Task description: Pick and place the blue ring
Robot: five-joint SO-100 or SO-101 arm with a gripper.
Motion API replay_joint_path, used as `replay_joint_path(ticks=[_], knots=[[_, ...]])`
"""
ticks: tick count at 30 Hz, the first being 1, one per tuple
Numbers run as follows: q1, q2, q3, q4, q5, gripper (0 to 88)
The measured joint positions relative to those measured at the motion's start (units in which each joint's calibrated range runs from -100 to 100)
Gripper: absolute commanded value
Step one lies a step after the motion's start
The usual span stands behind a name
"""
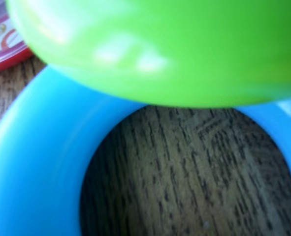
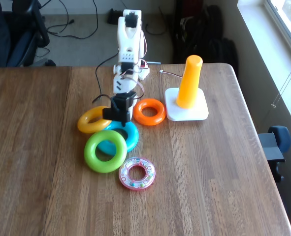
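Note:
The blue ring (image 2: 129,133) lies flat on the wooden table, with the lime-green ring (image 2: 105,151) overlapping its near-left edge. In the wrist view the blue ring (image 1: 37,172) curves around bare wood, very close and blurred, and the green ring (image 1: 160,49) spans the top. My gripper (image 2: 119,118) is lowered onto the blue ring's far rim, between the yellow ring (image 2: 92,122) and the orange ring (image 2: 149,111). Its dark jaws are too small to show whether they hold the rim.
A clear pink beaded ring (image 2: 137,173) lies in front of the green one, and its edge shows in the wrist view (image 1: 2,42). An orange cone peg (image 2: 190,81) stands on a white base (image 2: 199,113) to the right. The table's nearest part is open wood.

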Motion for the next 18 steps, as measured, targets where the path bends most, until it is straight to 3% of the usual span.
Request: replay_joint_path(ticks=[7, 18], knots=[[4.3, 9.0, -10.9, -0.1, -0.1, 19.2], [4.7, 11.0, -13.1, -0.1, 0.0, 18.6]])
